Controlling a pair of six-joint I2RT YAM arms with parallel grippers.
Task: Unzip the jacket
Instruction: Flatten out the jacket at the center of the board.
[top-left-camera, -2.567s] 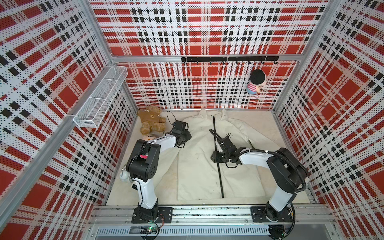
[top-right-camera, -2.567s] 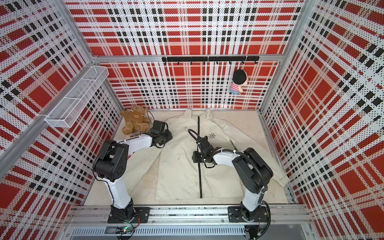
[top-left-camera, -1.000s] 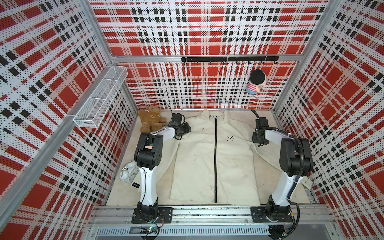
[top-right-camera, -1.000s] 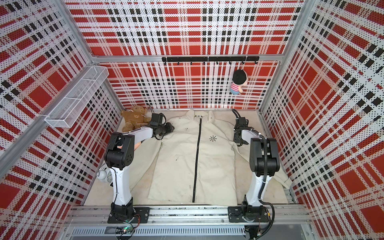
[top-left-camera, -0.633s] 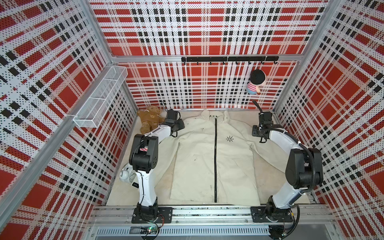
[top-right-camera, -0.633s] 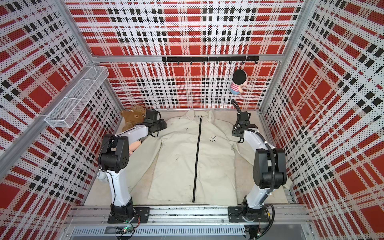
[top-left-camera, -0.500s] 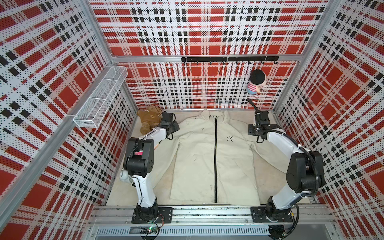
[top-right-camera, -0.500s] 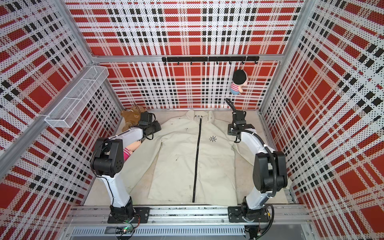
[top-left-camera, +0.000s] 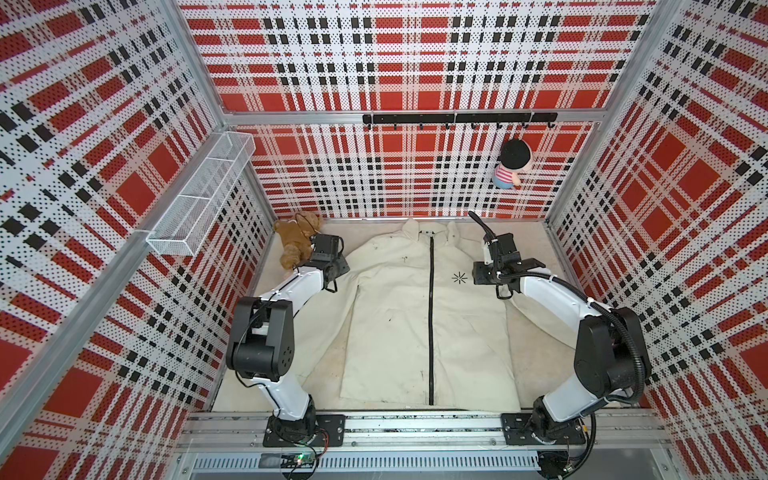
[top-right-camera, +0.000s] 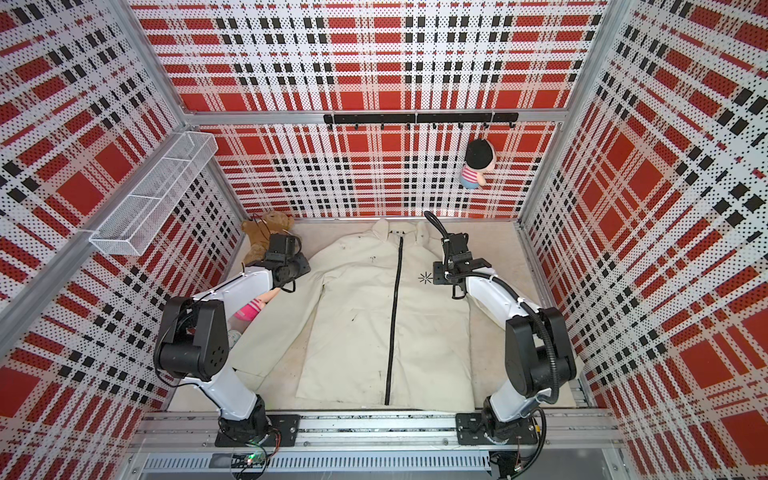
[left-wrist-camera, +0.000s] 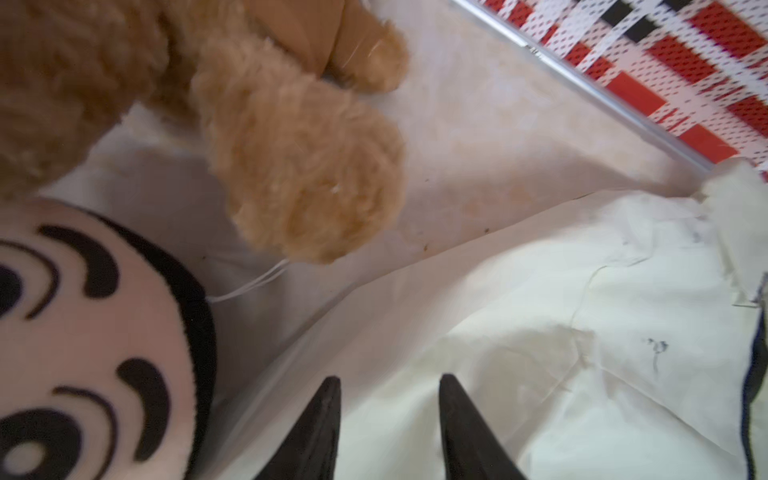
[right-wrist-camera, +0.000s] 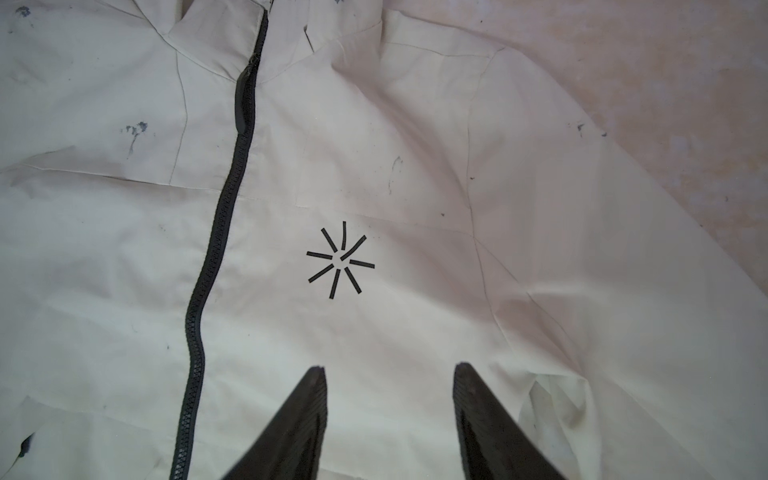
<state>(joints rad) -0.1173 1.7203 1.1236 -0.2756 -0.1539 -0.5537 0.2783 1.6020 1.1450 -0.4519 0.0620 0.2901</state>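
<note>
A cream jacket has a black zipper down its front and a small black starburst logo on the chest. A few small dark grey smudges mark the cloth. The bench under it is pale beige, faintly mottled. The walls are plaid in red, white and black, dotted all over with fine holes. A teddy bear is golden brown. A hanging doll has black hair and a red-and-white striped top. A second doll has a pale pink face, black hair, and black eyes and brows. The wire basket is white and the hook rail is black. The arms are white with black joints.
</note>
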